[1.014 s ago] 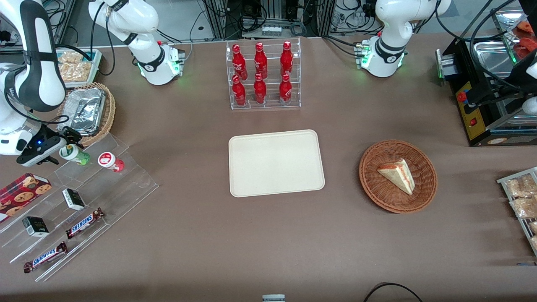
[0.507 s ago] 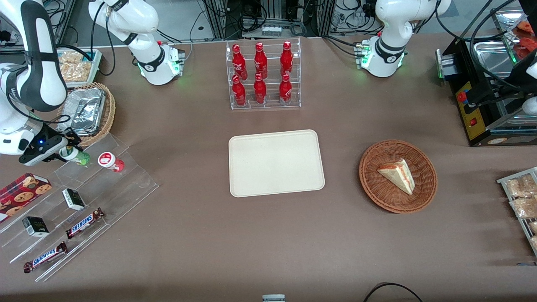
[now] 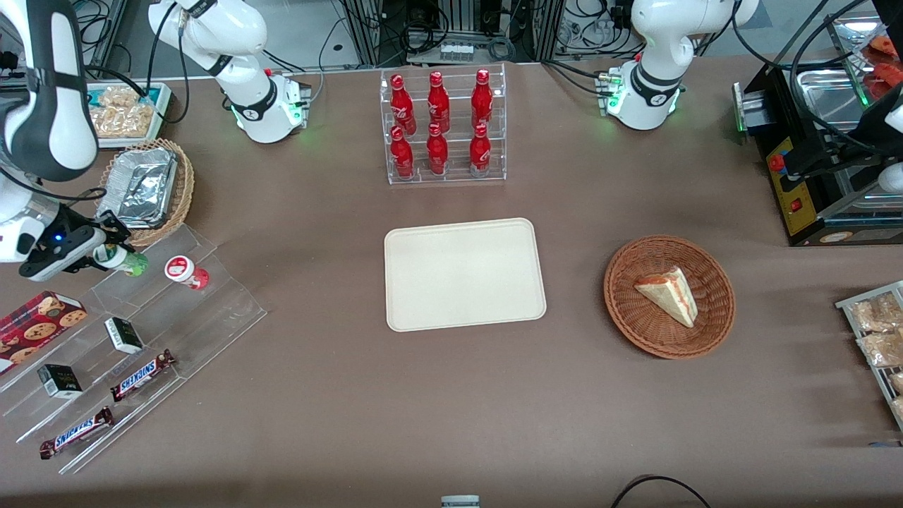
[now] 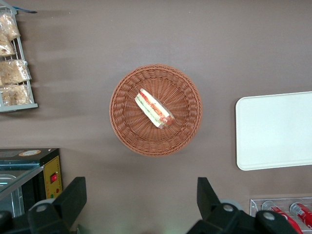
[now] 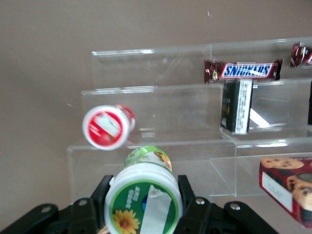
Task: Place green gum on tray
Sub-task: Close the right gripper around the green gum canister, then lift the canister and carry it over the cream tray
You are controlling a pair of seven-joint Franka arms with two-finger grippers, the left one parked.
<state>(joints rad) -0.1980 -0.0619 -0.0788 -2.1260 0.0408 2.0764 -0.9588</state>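
My gripper (image 3: 106, 255) hung over the top step of the clear acrylic riser (image 3: 152, 310), jaws clamped on the green gum (image 5: 144, 197). The red gum bottle (image 3: 186, 271) lay just beside it. The cream tray (image 3: 464, 274) sat well apart on the brown surface (image 3: 338, 395), nothing between.

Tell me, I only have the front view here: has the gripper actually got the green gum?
Observer: Yes. In the right wrist view the gripper is shut on the green gum, a finger on each side just below its lid.
Operator: What's printed on the lid?
Observer: A yellow flower on green, with a white strip across it.
Operator: Anything touching it?
Observer: No. The red gum lies apart from it on the clear stand.
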